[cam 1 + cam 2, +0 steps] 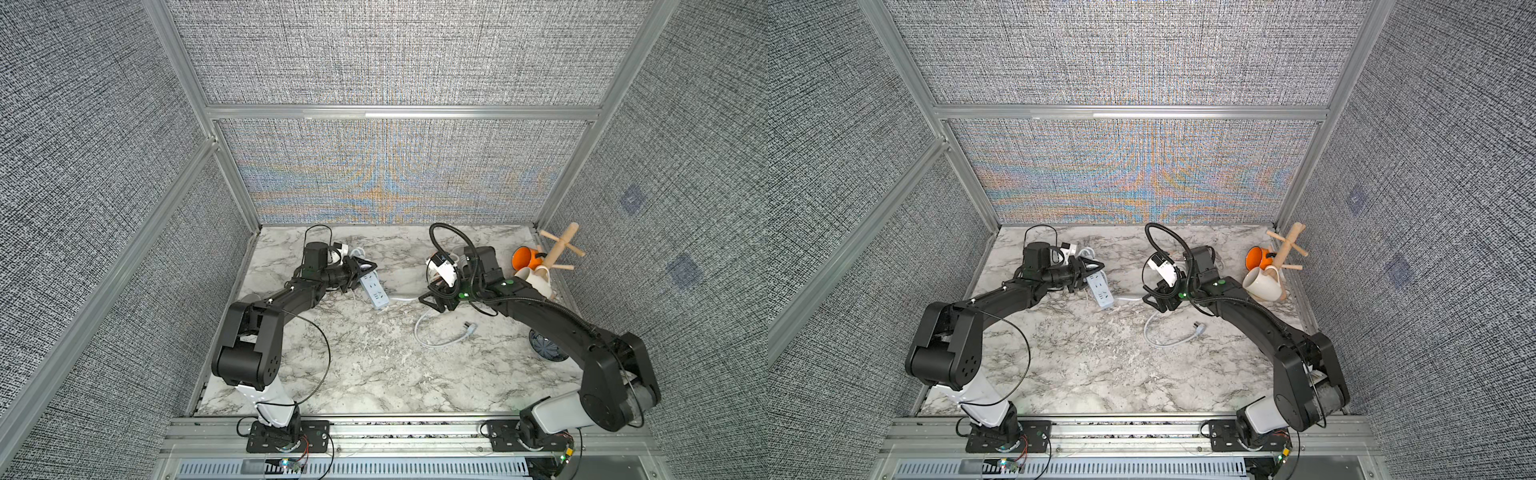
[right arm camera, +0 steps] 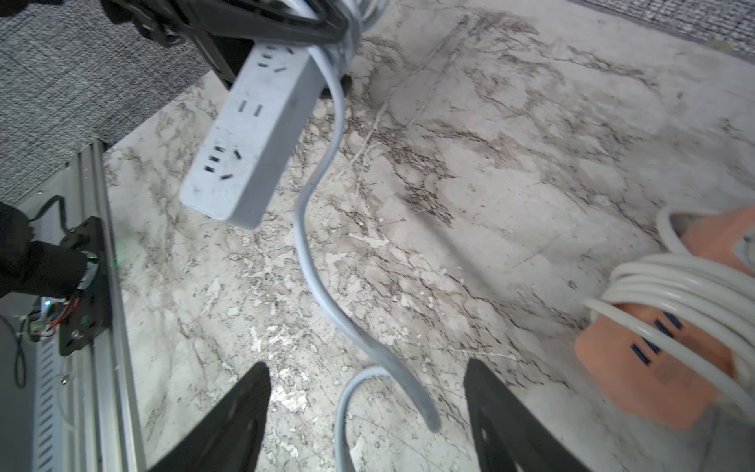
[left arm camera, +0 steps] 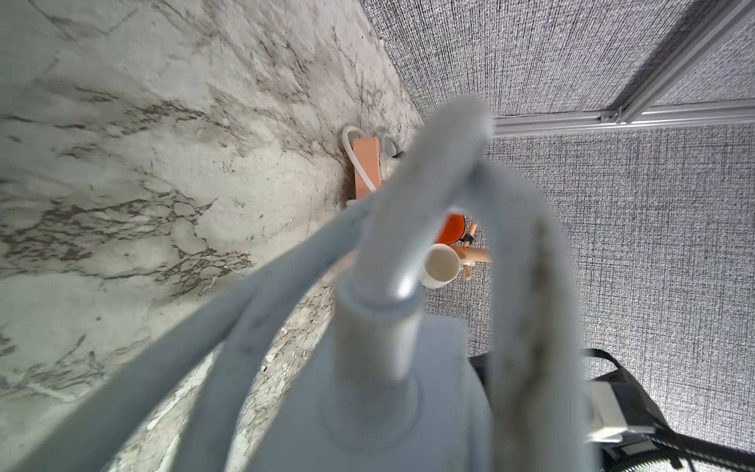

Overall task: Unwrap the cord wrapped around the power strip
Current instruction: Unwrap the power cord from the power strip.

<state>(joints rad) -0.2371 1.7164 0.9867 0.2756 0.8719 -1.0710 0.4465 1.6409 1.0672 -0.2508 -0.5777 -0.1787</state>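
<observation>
1. The left end effector point(image 1: 358, 270) is seen at the centre left of both top views, over the far part of the marbled counter point(image 1: 353, 374). It is clenched on the far end of the power strip point(image 1: 374, 293).
2. The pale power strip is shown just right of that end effector, slanted toward the lower right. In the right wrist view it is seen at the upper left of the frame, with its sockets turned to the camera. Whether its free end rests on the counter cannot be told.
3. The cord point(image 2: 300, 229) is partly wound: a few turns are gathered round the gripped end, at the top edge of the right wrist view. The rest is led away across the counter. In the left wrist view only blurred loops of it are made out, filling the foreground.
4. The right end effector point(image 1: 434, 301) is found at the centre of both top views, low over the counter. It is released, with its fingers point(image 2: 237, 408) spread wide. The cord is passed between them without being pinched.
5. Lower right of it, the cord is laid in an open loop that ends in the plug point(image 1: 469, 328).
6. An orange strip point(image 2: 653, 367), bound in white cable, is seen at the right edge of the right wrist view.
7. At the far right of both top views, an orange mug point(image 1: 524, 257) and a white mug point(image 1: 536, 280) are placed at a wooden stand point(image 1: 559, 245). A dark dish point(image 1: 544, 347) is partly hidden by the right arm.
</observation>
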